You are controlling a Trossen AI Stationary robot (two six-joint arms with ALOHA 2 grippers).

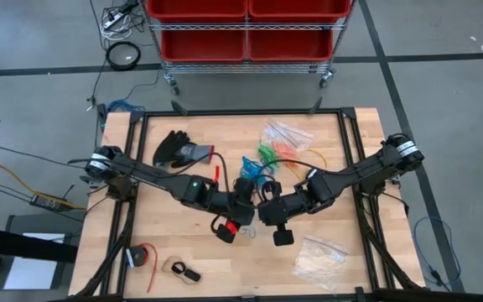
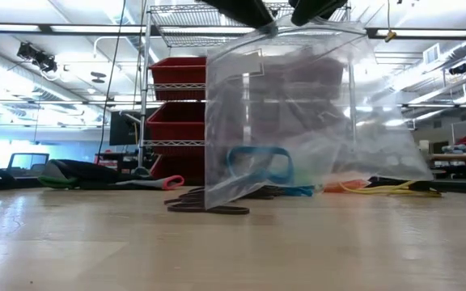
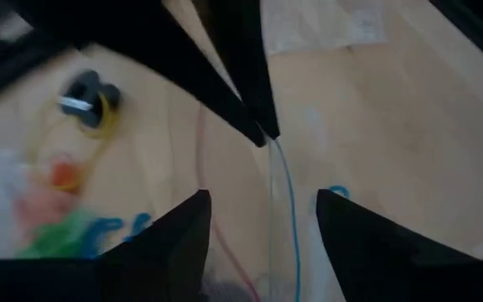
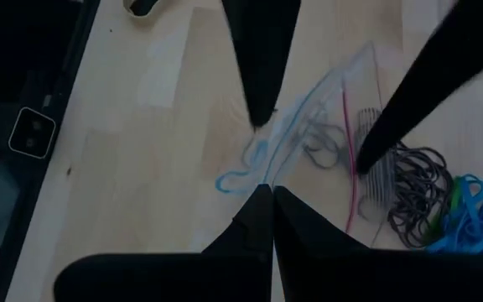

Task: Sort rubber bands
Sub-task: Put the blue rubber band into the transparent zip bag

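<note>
High view is dominated by the pale wooden bench, where both dark arms meet near the middle over a clear zip-top plastic bag held upright.

The right end effector is pressed together on the bag's top edge. The left end effector is seen with its fingers spread, the bag's rim lying between them but not gripped.

The small thin elastic rubber bands lie mostly on the bench just beyond the bag, black ones beside a blue tangle, with green and orange ones farther back; a blue loop and a few dark ones appear to sit inside or behind the bag.

With only one pinch on the rim, the bag could swing, sag or fold shut, and bands already inside could spill out. A closing left end effector could catch both walls together and seal the mouth, or miss the thin film altogether.

Whether the blue loop is inside the bag cannot be told through the film. The end effectors are cut off at the top of the low view. A black glove, a second clear plastic bag of whitish pieces and a small red roll lie well apart, their details too small to read.
</note>
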